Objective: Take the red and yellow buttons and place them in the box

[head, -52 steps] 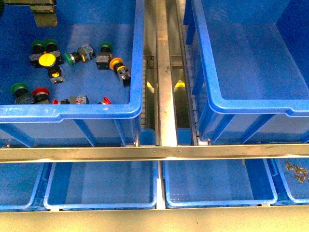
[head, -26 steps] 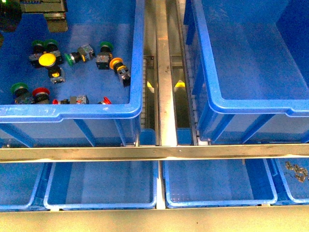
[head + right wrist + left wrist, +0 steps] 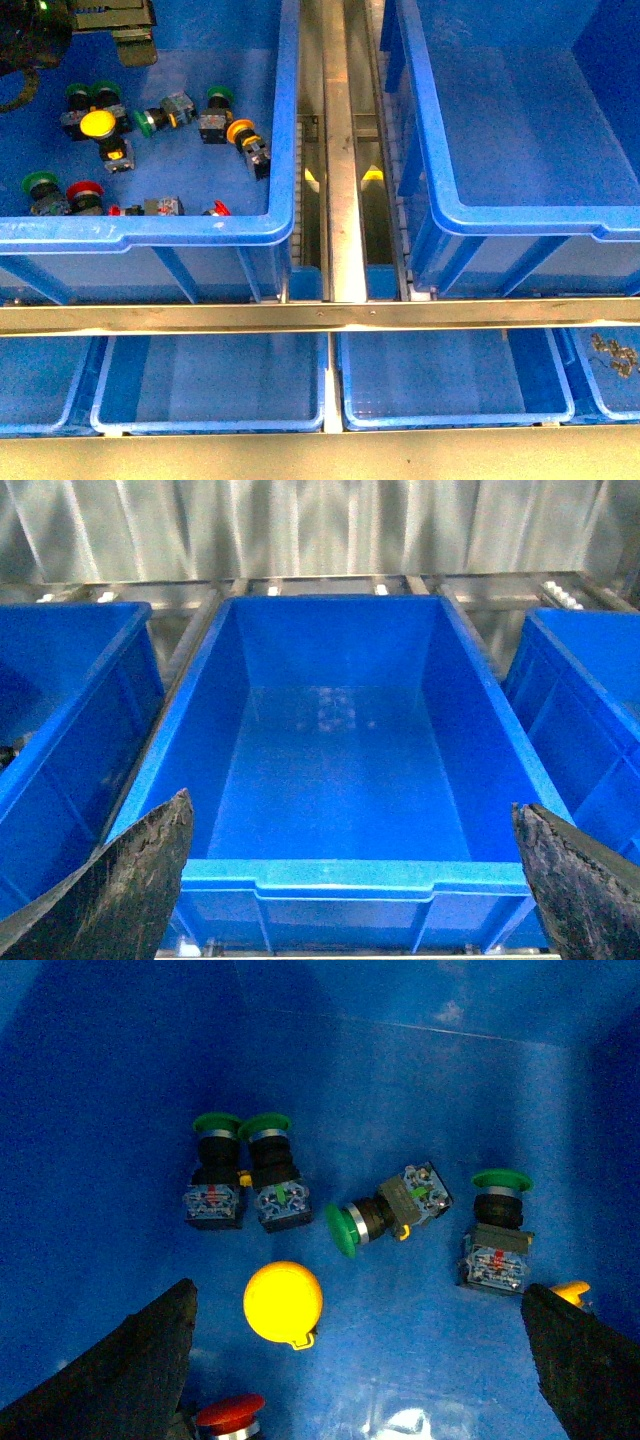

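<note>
Two green-capped switches (image 3: pixel 268 1160) stand just beyond the yellow button (image 3: pixel 283 1302), and another green switch (image 3: pixel 385 1215) lies close on its right. Bare bin floor (image 3: pixel 100 1210) opens on its left. The right box (image 3: pixel 340 875) has a bare floor.

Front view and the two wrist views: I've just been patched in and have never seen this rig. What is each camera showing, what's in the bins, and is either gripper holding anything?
This is a two-armed robot. The front view looks out from its body, down on two big blue bins. The left bin holds loose push-buttons, and the right bin is empty. Each wrist view looks out past that arm's own gripper; the dark wedges at the picture's edges are its fingers. The left gripper hangs open over the left bin, above a yellow button, with a red button and several green buttons nearby. The right gripper is open, facing the empty bin. Neither holds anything.
</note>
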Controlling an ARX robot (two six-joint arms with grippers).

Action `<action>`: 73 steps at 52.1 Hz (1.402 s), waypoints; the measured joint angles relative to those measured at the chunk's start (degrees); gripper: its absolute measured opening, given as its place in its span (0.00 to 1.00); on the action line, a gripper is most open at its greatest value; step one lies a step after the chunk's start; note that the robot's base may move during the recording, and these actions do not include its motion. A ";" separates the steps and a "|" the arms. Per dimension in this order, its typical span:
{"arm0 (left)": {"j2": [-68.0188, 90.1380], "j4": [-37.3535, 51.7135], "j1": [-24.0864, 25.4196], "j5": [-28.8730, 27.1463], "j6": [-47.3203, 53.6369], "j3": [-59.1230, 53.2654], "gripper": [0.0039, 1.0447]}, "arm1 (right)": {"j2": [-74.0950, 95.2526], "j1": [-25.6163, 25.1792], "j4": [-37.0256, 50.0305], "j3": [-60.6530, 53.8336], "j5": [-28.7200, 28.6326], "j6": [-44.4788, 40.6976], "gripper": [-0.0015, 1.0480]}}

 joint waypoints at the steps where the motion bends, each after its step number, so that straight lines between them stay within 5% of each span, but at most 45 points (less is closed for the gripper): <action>1: 0.13 -0.26 0.04 -0.02 -0.17 0.22 0.92 | 0.00 0.00 0.00 0.00 0.00 0.00 0.93; 73: 11.17 -9.14 2.56 -1.66 -5.53 13.31 0.92 | 0.00 0.00 0.00 0.00 0.00 0.00 0.93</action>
